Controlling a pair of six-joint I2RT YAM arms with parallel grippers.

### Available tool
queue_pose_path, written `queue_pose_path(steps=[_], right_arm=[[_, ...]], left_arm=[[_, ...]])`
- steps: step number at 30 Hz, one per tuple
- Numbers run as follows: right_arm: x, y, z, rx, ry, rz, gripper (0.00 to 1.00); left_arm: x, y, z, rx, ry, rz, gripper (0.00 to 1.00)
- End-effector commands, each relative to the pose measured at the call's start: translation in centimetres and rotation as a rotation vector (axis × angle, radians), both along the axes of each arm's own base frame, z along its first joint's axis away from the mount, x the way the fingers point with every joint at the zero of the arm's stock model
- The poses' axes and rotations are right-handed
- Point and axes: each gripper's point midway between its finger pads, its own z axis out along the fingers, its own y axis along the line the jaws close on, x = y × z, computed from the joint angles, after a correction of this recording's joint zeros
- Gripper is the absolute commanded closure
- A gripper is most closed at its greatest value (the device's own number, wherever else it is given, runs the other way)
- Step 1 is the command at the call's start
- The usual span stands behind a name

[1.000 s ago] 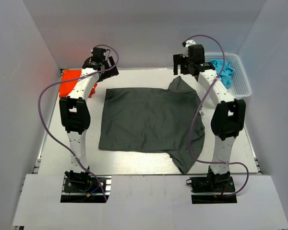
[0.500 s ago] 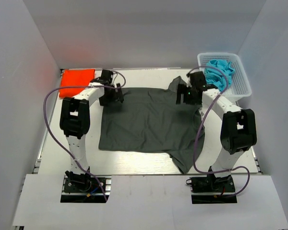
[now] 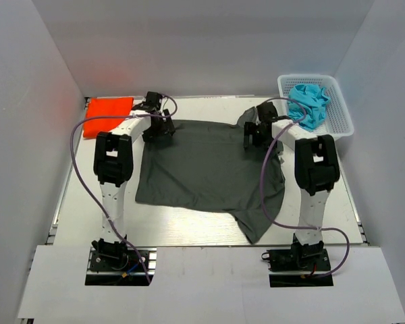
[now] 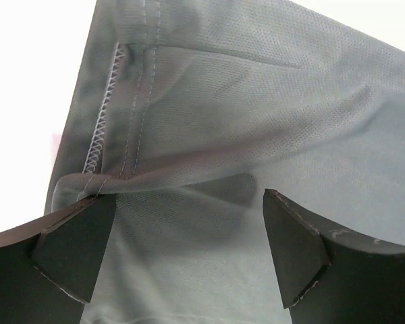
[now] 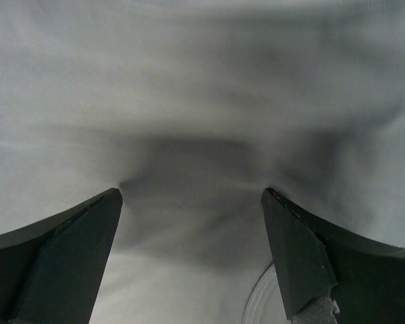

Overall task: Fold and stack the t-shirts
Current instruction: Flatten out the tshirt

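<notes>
Charcoal t-shirt (image 3: 202, 169) spread on the surface (image 3: 182, 228), near-right sleeve trailing; likely to drag and skew the fold. Left hand (image 4: 187, 199) and right hand (image 5: 191, 192) at its far edge, both wide open, gripping nothing, cloth bunched between fingers; risk: pinching one layer, uneven lift. Far left: folded orange t-shirt (image 3: 108, 116); far right: basket (image 3: 341, 115) of blue cloth (image 3: 309, 101); neither obstructs.

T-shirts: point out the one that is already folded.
The orange-red t-shirt, a neat flat rectangle at the far left corner of the table. The charcoal-grey t-shirt lies spread open mid-table, and the blue cloth is crumpled in the basket.
</notes>
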Motion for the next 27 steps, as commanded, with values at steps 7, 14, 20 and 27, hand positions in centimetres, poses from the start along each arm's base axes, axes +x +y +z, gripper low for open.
queue_pose_path(steps=[7,14,20,27], right_arm=[[8.2,1.5,-1.3,-0.014,-0.075,0.037,0.10],[13.7,4.4,7.4,-0.024,-0.297,0.209,0.10],[7.0,5.9,17.3,-0.046,-0.402,0.329,0.10],[-10.8,4.4,12.5,0.070,-0.054,0.245,0.10]], left_arm=[[4.4,1.9,-2.6,-0.009,0.038,0.050,0.00],[8.2,1.4,5.9,-0.048,-0.185,-0.011,0.00],[5.1,-0.2,13.2,-0.088,-0.230,-0.080,0.00],[-3.0,-5.7,16.7,-0.187,-0.215,-0.241,0.00]])
